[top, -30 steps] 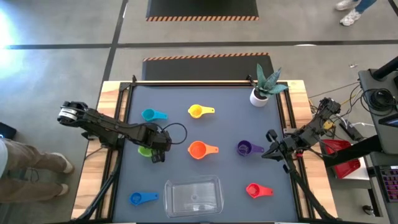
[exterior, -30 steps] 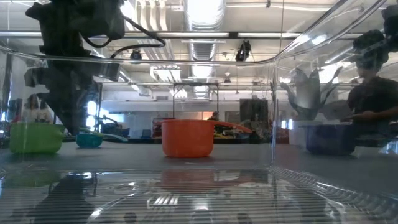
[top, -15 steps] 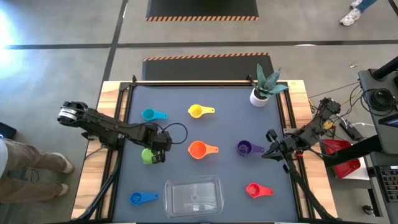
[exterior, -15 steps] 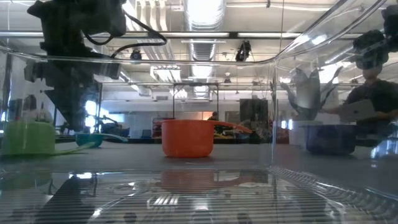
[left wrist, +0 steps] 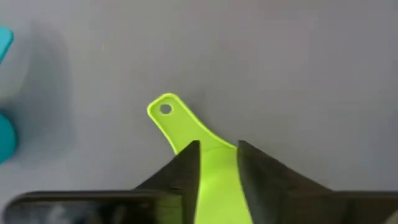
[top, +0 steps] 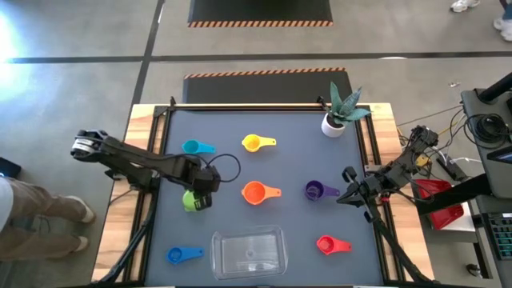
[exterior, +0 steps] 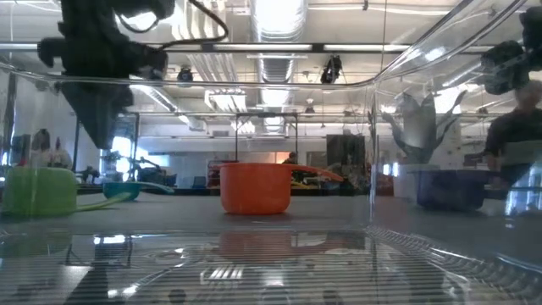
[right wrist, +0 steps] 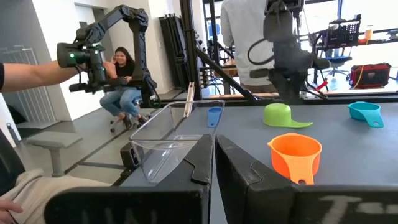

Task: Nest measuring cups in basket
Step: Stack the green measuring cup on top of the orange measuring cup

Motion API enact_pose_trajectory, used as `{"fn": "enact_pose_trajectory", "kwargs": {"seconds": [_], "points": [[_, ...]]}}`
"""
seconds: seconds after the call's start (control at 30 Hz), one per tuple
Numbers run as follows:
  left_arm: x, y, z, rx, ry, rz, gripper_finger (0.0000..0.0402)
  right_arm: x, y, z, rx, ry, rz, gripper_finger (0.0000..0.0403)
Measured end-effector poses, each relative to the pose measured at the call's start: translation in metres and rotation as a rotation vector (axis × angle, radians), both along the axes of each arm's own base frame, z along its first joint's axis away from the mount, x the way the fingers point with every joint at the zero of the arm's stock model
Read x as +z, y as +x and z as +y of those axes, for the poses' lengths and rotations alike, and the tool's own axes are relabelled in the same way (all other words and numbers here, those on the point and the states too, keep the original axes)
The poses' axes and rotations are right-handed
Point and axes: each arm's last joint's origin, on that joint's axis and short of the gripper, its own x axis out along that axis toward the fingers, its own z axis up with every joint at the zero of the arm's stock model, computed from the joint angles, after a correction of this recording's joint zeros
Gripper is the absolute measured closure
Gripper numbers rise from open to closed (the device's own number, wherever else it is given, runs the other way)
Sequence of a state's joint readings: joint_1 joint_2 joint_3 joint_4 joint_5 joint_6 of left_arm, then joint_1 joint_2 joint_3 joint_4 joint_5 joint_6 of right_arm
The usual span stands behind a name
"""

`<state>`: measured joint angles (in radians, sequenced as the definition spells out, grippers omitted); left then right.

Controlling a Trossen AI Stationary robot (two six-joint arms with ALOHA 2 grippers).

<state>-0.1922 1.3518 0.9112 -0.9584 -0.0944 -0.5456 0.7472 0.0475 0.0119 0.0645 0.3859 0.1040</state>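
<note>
My left gripper [left wrist: 217,149] hovers over the green measuring cup [top: 190,201], left of the table's middle. Its fingers are open by a narrow gap and stand on either side of the cup's flat handle [left wrist: 177,121], above it. The green cup [right wrist: 285,115] lies mouth down on the table, handle level. The orange cup [top: 254,192] sits mid-table. My right gripper [top: 346,190], shut, waits at the right edge beside the purple cup [top: 314,190]. Teal [top: 192,148], yellow [top: 252,143], red [top: 326,244] and blue [top: 174,255] cups stand apart. The clear basket [top: 248,252] rests at the near edge.
A white pot with a spiky plant [top: 334,122] stands at the far right corner. A metal frame [top: 264,105] runs along the table's far edge and sides. People sit and stand in the room beyond the table. Bare grey mat lies between the cups.
My left gripper has risen away from the green cup. The cup shifted a little toward the near-left and now lies on the table with its handle showing. My right arm has kept still.
</note>
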Motion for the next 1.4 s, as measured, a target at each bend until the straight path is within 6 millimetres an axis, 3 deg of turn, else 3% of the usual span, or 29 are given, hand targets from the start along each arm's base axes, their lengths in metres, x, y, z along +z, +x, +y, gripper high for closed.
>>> {"fn": "enact_pose_trajectory", "kwargs": {"seconds": [0.33,0.47,0.63,0.83,1.23,1.4], "points": [[0.015,-0.036,-0.011,0.159,0.002,-0.091,0.0131,0.0,0.0,0.0,0.0,0.0,0.0,0.0394],[0.007,-0.047,-0.01,0.232,-0.013,-0.092,0.0077,0.0,0.0,0.0,0.0,0.0,0.0,0.0394],[-0.018,-0.053,-0.009,0.286,-0.058,-0.066,0.0028,0.0,0.0,0.0,0.0,0.0,0.0,0.0394],[-0.043,-0.053,-0.012,0.324,-0.157,-0.04,0.0011,0.0,0.0,0.0,0.0,0.0,0.0,0.0394],[-0.071,-0.043,-0.015,0.44,-0.112,0.096,0.0012,0.0,0.0,0.0,0.0,0.0,0.0,0.0394],[-0.077,-0.034,-0.018,0.448,-0.088,0.146,0.0042,0.0,0.0,0.0,0.0,0.0,0.0,0.0394]]}}
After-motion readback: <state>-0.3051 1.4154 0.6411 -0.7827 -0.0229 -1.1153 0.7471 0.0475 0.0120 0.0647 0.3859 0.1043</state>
